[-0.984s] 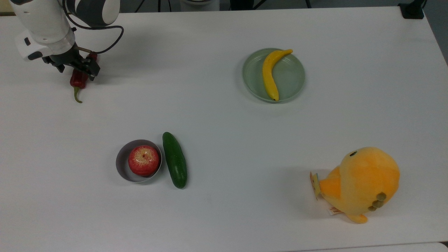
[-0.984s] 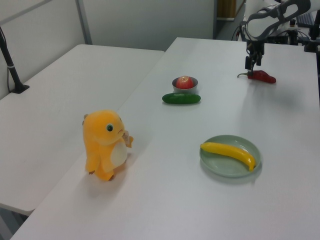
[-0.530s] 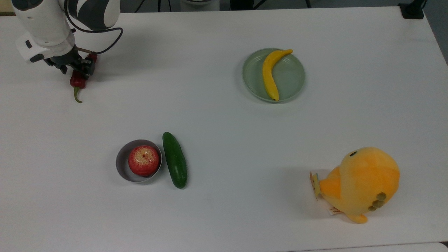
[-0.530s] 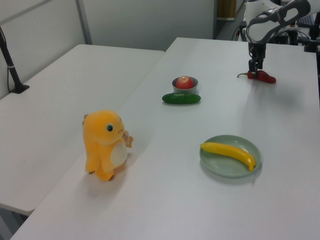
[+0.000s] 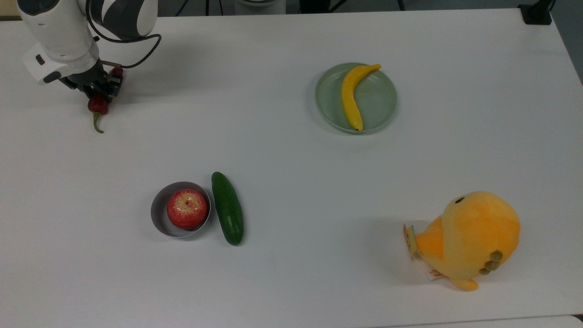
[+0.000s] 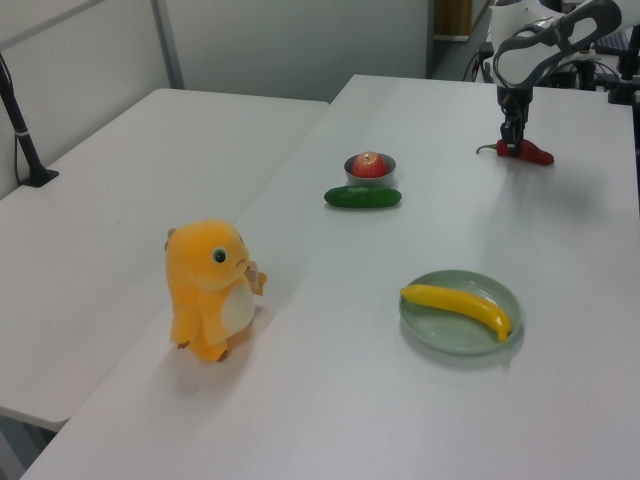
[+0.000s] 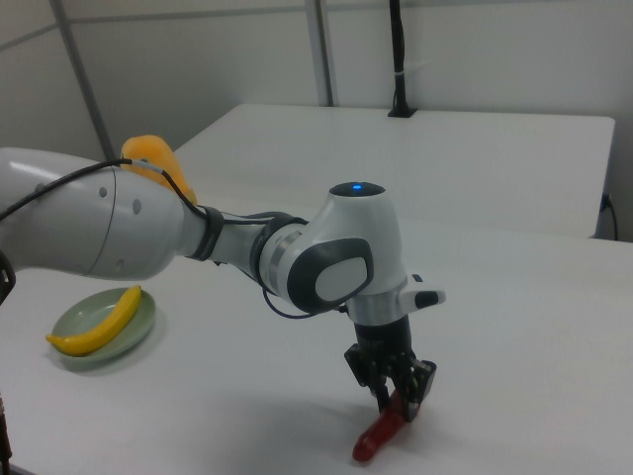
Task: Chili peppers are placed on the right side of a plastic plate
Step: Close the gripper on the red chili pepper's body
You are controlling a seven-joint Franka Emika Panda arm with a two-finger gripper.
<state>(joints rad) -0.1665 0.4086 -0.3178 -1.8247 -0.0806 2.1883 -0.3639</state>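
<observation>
The chili pepper, dark red with a curved green stem, lies on the white table at the top view's far left. My gripper is down over it, its fingers pressed on the pepper's sides. The right view shows the gripper clamped on the pepper, whose lower end rests on the table. In the left view the gripper stands upright on the pepper. The pale green plastic plate sits far to the top view's right with a banana lying across it.
A grey bowl holding a red apple stands at the front of the top view. A dark green cucumber lies beside it. An orange plush toy sits at the top view's lower right.
My gripper has come down onto the pepper and drawn its fingers in around it. The pepper has shifted slightly towards the top view's left.
</observation>
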